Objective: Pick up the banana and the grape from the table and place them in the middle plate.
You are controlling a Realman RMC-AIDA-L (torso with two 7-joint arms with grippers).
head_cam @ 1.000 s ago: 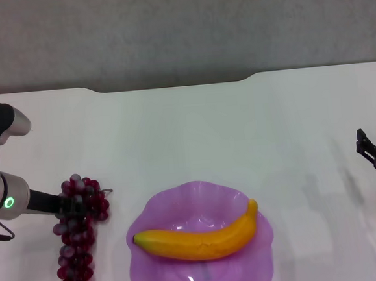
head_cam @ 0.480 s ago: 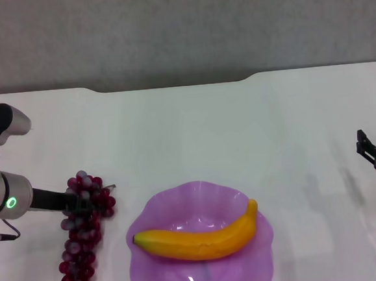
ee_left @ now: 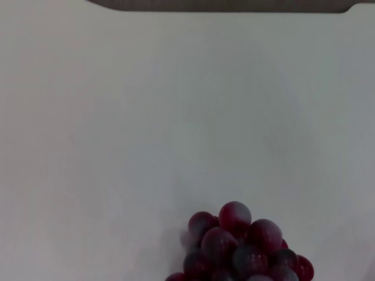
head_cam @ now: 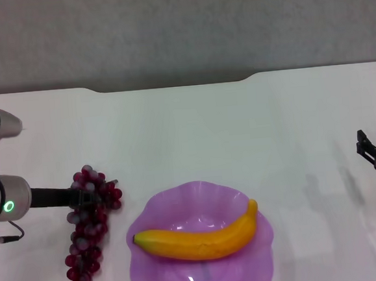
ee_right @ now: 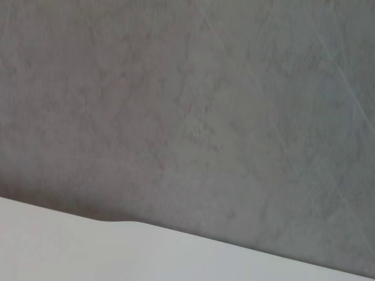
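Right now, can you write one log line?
banana: in middle plate | grape: held by left claw | right claw: idle at table edge

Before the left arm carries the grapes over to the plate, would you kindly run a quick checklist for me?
1. Left claw shut on the grape: ok.
2. Whole bunch clear of the table: cannot tell.
3. Banana already in the middle plate: ok.
4. Plate room beside the banana: ok, though tight.
5. Right claw parked far from the plate: ok.
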